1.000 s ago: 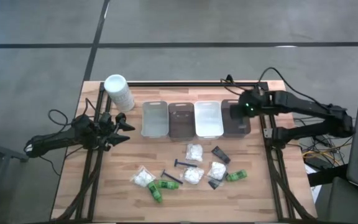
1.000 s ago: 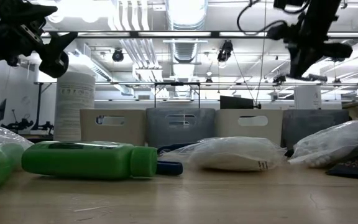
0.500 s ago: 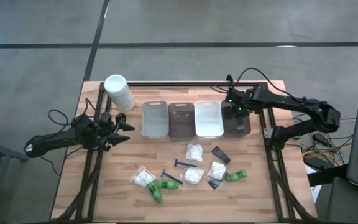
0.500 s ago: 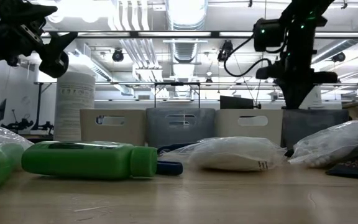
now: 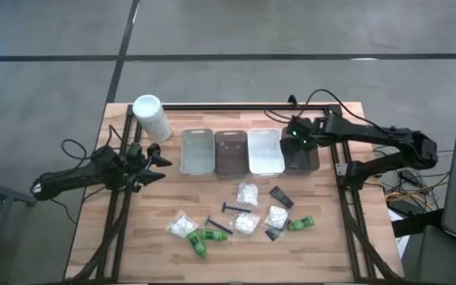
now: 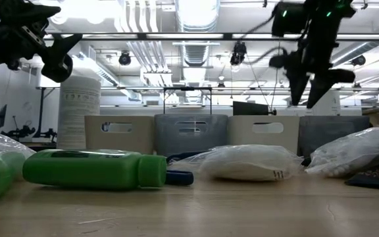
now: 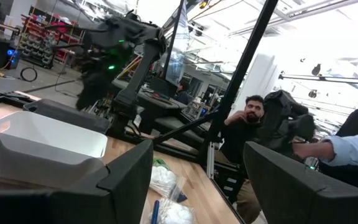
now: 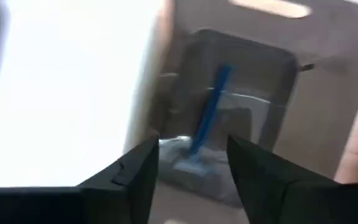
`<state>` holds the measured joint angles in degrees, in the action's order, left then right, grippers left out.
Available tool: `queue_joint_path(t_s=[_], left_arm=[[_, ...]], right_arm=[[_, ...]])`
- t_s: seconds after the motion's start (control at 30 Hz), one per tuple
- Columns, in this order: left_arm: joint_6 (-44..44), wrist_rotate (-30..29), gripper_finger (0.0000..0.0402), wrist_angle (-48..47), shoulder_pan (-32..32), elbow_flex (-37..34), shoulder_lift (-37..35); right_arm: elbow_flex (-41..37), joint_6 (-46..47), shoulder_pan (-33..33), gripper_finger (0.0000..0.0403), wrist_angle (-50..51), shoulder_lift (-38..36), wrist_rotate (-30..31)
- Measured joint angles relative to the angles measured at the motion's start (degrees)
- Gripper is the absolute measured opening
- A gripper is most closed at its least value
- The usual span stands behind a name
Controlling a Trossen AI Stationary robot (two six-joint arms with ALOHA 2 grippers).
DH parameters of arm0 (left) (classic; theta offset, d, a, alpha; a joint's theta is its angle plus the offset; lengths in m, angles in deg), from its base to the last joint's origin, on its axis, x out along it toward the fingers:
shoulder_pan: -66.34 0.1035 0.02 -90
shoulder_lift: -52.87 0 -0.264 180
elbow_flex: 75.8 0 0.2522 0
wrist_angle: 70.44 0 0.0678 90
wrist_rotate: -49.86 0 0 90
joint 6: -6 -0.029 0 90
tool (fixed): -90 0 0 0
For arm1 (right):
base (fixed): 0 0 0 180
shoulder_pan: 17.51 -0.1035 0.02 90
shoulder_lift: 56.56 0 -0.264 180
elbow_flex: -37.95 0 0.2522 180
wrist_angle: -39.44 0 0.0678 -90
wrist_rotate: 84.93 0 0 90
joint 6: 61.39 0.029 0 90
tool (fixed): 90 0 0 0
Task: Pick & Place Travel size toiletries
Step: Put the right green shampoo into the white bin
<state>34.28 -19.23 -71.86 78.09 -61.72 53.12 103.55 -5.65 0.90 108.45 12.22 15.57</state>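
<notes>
The toiletries lie loose on the near half of the table: green bottles [image 5: 200, 241] [image 5: 301, 224], clear packets of white puffs [image 5: 248, 192] [image 5: 183, 226], a blue-handled stick [image 5: 232, 208] and flat black pieces [image 5: 281, 195]. My right gripper [image 5: 295, 137] [image 6: 310, 89] hovers open over the rightmost brown tray [image 5: 301, 162]. In the right wrist view a blue-handled razor [image 8: 207, 118] lies on that tray's floor, below the open right gripper [image 8: 191, 155]. My left gripper [image 5: 155, 162] waits open near the table's left edge, touching nothing.
Four trays stand in a row across the table's middle [image 5: 197, 150] [image 5: 230, 152] [image 5: 265, 150]. A tall white container [image 5: 151, 117] stands at the far left corner. People sit beyond the table [image 7: 247, 118]. Bare wood lies between the left gripper and the pile.
My right gripper has moved toward the table's left over the rightmost tray, dipped down to it half a second ago, then risen. In the low view its fingers stand farther apart now than then. The left arm has kept still.
</notes>
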Motion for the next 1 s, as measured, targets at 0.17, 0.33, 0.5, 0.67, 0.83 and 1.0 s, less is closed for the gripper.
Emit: queue_joint_path(t_s=[0.17,0.33,0.5,0.67,0.83,1.0], left_arm=[[0.0,0.0,0.0257,0.0,0.01,0.0,0.02],[-0.02,0.0,0.0257,0.0,0.02,0.0,0.02],[-0.02,0.0,0.0257,0.02,0.0,0.0,0.02],[0.0,0.0,0.0257,0.02,0.0,0.0,0.0],[0.0,0.0,0.0257,0.02,0.01,0.0,0.09],[0.0,-0.02,0.0257,0.02,0.0,0.0,0.09]], right_arm=[[0.0,7.93,-13.57,0.0219,0.14,-4.1,0.63],[0.02,19.95,-29.23,0.0226,1.03,-2.36,1.25],[0.01,26.33,-43.5,0.0222,2.58,1.63,0.53],[0.17,25.08,-53.84,0.0219,1.02,5.85,-6.14],[0.22,15.05,-58.98,0.0219,-1.73,11.7,-13.14],[1.45,9.01,-59.42,0.021,-1.98,17.29,-16.42]])
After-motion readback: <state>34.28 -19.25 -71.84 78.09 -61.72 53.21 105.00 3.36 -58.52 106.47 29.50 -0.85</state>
